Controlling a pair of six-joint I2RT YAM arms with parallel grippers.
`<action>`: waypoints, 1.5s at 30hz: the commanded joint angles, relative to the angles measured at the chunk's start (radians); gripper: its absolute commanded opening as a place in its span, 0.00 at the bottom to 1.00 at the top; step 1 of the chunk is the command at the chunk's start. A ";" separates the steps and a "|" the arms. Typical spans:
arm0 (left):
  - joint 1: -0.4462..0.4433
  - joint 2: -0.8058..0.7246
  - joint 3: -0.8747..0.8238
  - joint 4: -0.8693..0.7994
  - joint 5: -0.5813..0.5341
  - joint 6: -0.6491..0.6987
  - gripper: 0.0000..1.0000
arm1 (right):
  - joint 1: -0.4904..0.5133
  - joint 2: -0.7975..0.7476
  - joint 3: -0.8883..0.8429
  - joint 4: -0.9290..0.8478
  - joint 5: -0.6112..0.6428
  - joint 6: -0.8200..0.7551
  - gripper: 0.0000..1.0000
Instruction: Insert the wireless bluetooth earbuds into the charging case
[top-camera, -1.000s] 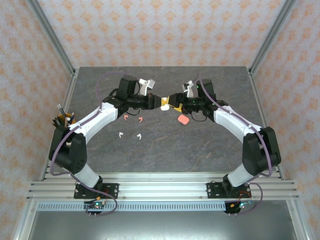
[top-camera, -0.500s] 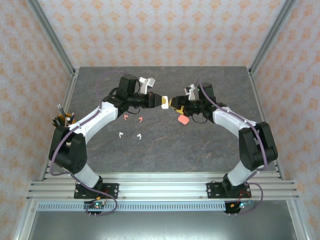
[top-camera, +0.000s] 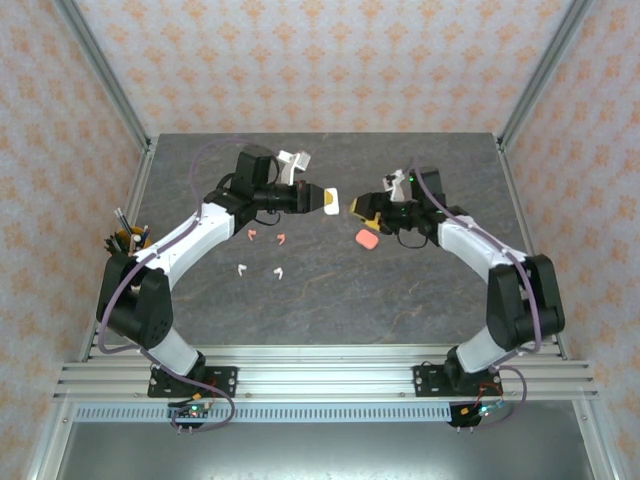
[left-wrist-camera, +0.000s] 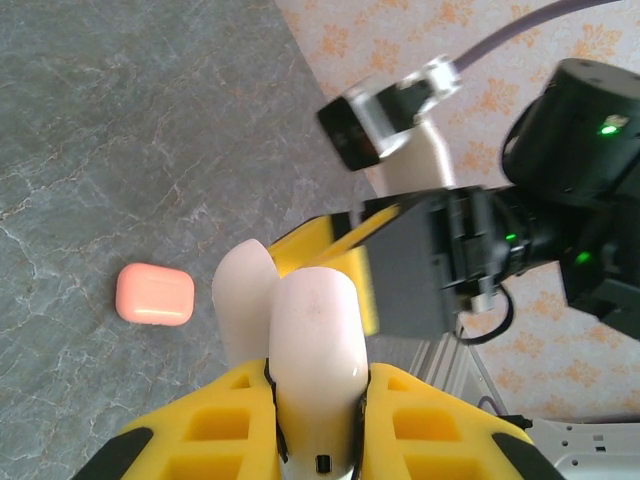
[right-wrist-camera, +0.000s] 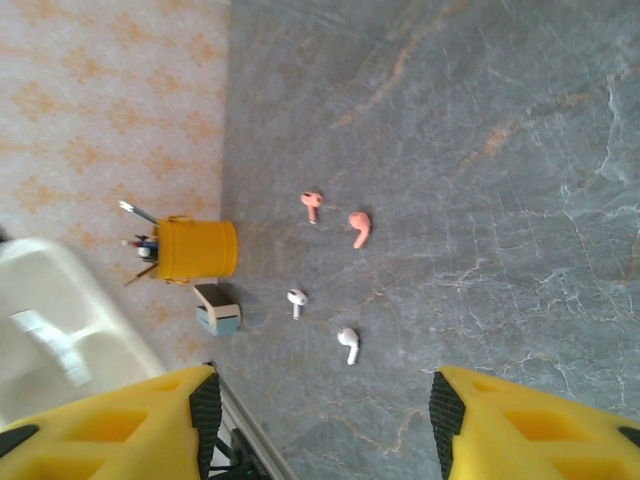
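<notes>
The left gripper (top-camera: 327, 201) has its jaws clamped on the white charging case (left-wrist-camera: 312, 325), held in the air above the counter (top-camera: 420, 300). Its lid looks swung up beside the body, though the wrist view leaves that uncertain. The right gripper (top-camera: 357, 208) faces it from close by, jaws apart with nothing between them. All 4 earbuds lie loose on the counter, well apart from both grippers: the 2 pink earbuds (right-wrist-camera: 360, 228) near each other, and the 2 white earbuds (right-wrist-camera: 348, 343) nearer the arm bases. The pink charging case (top-camera: 366, 240) rests closed on the counter near the right gripper. Each earbud is likely very light, rigid and smooth, so its rounded head would tend to squirt out of a pinch. The straight stem seems the safer hold, taken from straight above with little force and the jaws straddling it. The white case is a slick pebble and could twist in the left jaws if an earbud is pushed in off-centre. A yellow pen cup (right-wrist-camera: 197, 248) stands well away at the counter's left edge.
</notes>
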 joint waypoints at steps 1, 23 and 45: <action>0.000 -0.019 0.034 0.039 0.052 0.004 0.00 | -0.017 -0.074 -0.003 -0.033 -0.085 -0.033 0.58; 0.003 0.034 0.053 0.240 0.126 -0.155 0.00 | 0.008 -0.034 0.070 0.174 -0.163 0.148 0.46; 0.008 0.039 0.041 0.389 0.200 -0.270 0.00 | 0.016 -0.005 0.137 0.118 -0.182 0.079 0.29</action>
